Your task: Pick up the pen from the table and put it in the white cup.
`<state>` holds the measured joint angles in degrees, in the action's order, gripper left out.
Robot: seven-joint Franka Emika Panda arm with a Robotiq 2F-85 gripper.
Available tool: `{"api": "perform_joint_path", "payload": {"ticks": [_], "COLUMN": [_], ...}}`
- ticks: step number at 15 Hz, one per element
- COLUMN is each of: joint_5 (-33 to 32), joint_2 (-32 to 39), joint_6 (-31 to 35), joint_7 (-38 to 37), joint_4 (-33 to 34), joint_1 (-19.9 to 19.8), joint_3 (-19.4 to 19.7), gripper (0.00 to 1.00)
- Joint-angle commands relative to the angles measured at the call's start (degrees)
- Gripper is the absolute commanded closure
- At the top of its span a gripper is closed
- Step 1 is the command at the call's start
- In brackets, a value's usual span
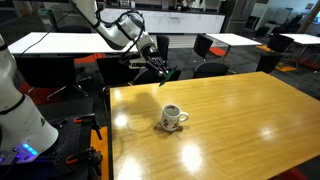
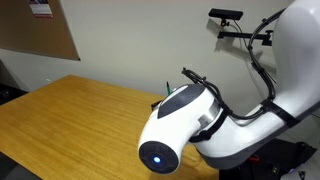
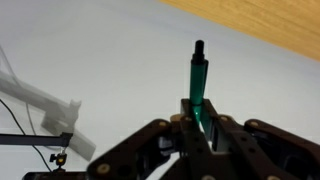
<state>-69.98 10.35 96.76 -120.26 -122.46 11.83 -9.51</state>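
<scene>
Green pen (image 3: 197, 85), white cup (image 1: 172, 117), honey-brown grained table (image 1: 230, 120).

The pen (image 3: 197, 85) has its lower end hidden inside the end effector (image 3: 200, 120), which the wrist view's bottom edge crops. In an exterior view the arm (image 2: 175, 125) masks part of the bench (image 2: 70, 110).

The small white ceramic mug (image 1: 172, 118) stands on the large honey-brown wooden tabletop (image 1: 250, 125), nearer the edge on the robot base's side than the opposite edge, and about midway between the far and near edges. The black Robotiq gripper (image 1: 160, 72) hangs high over the tabletop on that same side, well apart from the mug. The thin green pen (image 3: 197, 80) sits clamped between its fingers (image 3: 218, 128), off the tabletop. Behind the far edge stand white-topped tables (image 1: 40, 42).
</scene>
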Motion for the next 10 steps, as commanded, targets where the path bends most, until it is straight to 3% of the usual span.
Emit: {"api": "perform_joint_path", "payload": {"ticks": [1,10], "joint_5": [-1.1,-0.4], "joint_2": [-0.9,-1.4], "joint_6": [0.9,-2.7], "joint_7": [3.1,4.3], "joint_4": [1.3,1.0], "joint_1": [-0.6,-0.4], "joint_3": [-0.1,0.1], "gripper": [0.97,0.97]}}
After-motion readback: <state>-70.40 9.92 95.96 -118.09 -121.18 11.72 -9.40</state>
